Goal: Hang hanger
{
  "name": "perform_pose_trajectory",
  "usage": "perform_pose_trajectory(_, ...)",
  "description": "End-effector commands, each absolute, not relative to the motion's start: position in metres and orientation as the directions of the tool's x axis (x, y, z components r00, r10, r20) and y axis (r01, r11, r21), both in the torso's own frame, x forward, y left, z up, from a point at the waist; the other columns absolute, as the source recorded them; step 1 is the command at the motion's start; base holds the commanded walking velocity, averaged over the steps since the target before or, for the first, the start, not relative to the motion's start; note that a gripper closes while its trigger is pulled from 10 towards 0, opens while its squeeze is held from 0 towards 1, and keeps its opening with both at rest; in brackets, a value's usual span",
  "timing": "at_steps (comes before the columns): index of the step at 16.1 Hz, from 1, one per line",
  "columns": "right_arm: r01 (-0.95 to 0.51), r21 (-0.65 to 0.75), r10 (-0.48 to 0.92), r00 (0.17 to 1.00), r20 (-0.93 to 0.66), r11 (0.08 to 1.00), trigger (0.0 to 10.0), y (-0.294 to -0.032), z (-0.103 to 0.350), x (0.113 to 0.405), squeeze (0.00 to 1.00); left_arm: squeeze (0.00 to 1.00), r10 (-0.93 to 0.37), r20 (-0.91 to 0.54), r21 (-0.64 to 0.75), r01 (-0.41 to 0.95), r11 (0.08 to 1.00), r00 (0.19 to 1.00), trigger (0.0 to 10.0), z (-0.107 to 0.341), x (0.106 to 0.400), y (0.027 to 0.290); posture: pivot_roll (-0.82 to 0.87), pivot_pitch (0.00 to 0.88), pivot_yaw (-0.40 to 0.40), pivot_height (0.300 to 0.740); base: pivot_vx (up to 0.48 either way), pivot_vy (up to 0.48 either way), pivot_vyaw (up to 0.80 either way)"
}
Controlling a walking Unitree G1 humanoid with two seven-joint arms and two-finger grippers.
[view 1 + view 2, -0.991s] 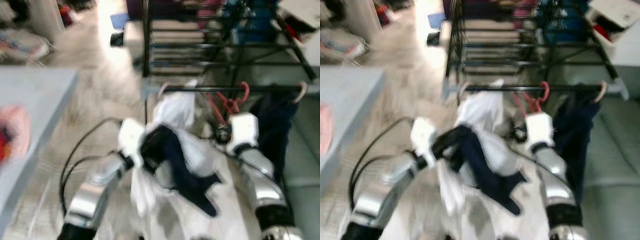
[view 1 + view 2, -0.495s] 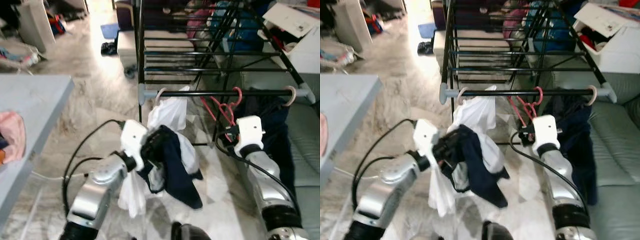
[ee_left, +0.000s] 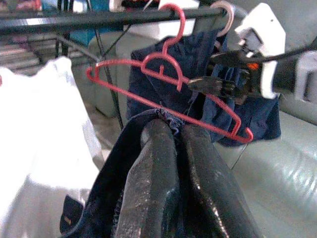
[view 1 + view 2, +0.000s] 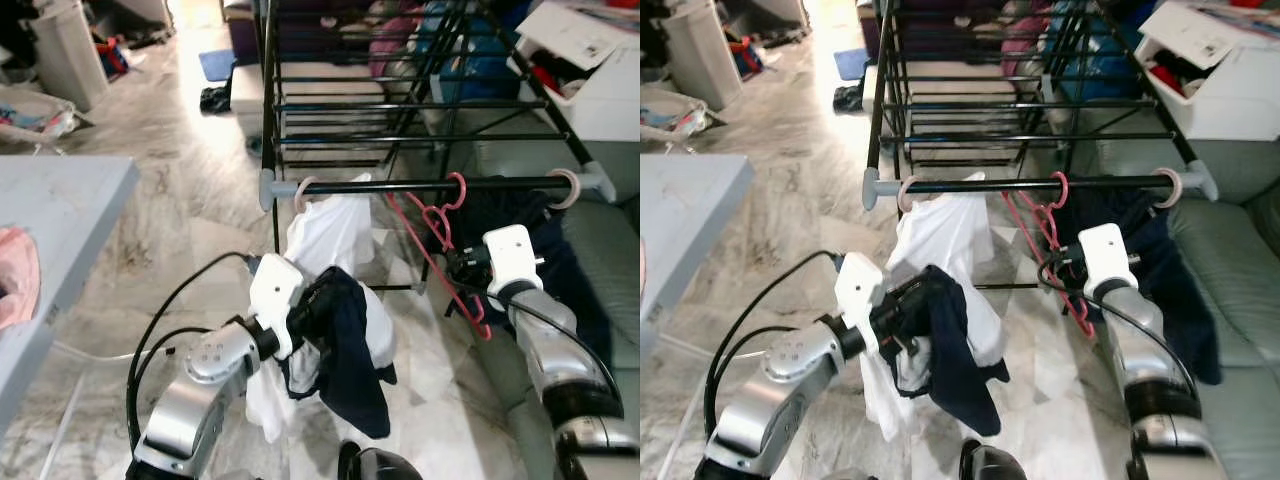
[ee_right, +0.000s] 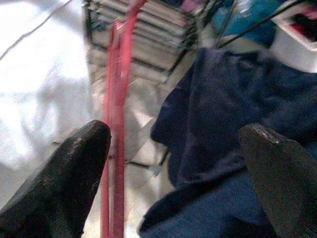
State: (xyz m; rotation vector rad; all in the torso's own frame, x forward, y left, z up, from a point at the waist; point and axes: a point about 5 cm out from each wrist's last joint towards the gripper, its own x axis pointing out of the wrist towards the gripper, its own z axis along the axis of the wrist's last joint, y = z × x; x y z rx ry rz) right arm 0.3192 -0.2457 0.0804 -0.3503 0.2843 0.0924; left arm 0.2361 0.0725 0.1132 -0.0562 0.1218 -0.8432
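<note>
Red hanger — black rack rail; navy cloth, white shirt, grey marbled floor.

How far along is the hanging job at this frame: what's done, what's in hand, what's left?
Done: the red hanger already hooks over the rack's black rail, between a hung white garment and a hung dark one.
In hand: the left gripper is shut on a dark blue garment; the right gripper is open beside the hanger.
Left: that garment is not yet on the hanger.

Red hanger and hung garments crowd the rail; marble floor open.
</note>
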Motion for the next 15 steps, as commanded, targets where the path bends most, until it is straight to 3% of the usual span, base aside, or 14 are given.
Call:
perform_pose_trajectory(1, -0.178, -0.306, 0.067, 0.938, -0.340, 0.935, 1.3, -0.244, 0.079, 0.325, 0.00, 0.00, -0.758, -0.071, -0.074, 0.755, 0.652, 0.648, 10.0, 0.120, 0.235, 0.072, 0.02, 0.003, -0.009, 0.740, 0.000, 0.000, 0.00)
perform_pose_trajectory(2, -0.194, -0.266, 0.085, 0.925, -0.371, 0.944, 0.0, -0.245, 0.080, 0.330, 0.00, 0.00, -0.758, -0.072, -0.073, 0.755, 0.652, 0.648, 10.0, 0.120, 0.236, 0.071, 0.02, 0.001, -0.014, 0.740, 0.000, 0.000, 0.00)
perform_pose_trajectory(9, -0.263, -0.143, 0.161, 0.854, -0.495, 0.954, 0.0, -0.263, 0.100, 0.345, 0.00, 0.00, -0.751, -0.075, -0.068, 0.748, 0.660, 0.656, 10.0, 0.121, 0.239, 0.072, 0.02, 0.000, -0.034, 0.740, 0.000, 0.000, 0.00)
perform_pose_trajectory(15, -0.345, -0.074, 0.242, 0.781, -0.576, 0.936, 0.0, -0.266, 0.084, 0.326, 0.00, 0.00, -0.747, -0.077, -0.063, 0.745, 0.664, 0.660, 10.0, 0.120, 0.243, 0.073, 0.02, 0.000, -0.036, 0.740, 0.000, 0.000, 0.00)
